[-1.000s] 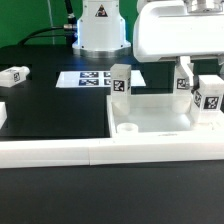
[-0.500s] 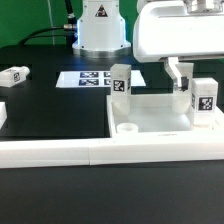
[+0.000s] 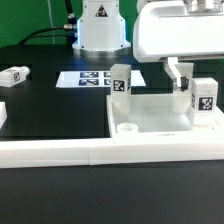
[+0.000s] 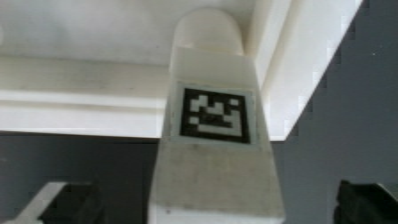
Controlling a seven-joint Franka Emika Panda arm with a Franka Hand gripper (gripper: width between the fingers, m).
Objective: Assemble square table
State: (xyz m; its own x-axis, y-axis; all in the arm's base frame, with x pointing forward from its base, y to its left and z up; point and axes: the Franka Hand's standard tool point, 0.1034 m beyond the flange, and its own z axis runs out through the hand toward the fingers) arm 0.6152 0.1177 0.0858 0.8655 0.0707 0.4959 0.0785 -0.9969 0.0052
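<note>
The square table's white slab [image 3: 150,118] lies flat behind the front bars, with an empty socket [image 3: 128,128] at its near left corner. One tagged leg [image 3: 121,80] stands upright at the slab's back left corner. Another tagged leg [image 3: 205,100] stands upright at the slab's right side in the exterior view. My gripper [image 3: 198,78] straddles that leg, open, with one finger [image 3: 176,73] apart from it. In the wrist view the leg [image 4: 217,110] rises between my fingertips [image 4: 54,202], with dark gaps on both sides, over the slab [image 4: 89,100].
A loose tagged leg [image 3: 14,75] lies on the black table at the exterior view's far left, and another white part [image 3: 2,118] shows at the left edge. The marker board [image 3: 85,78] lies behind. Long white border bars [image 3: 90,152] run along the front.
My gripper has opened and let go of the right-hand leg, which stays upright on the slab. The fingers now stand apart from it.
</note>
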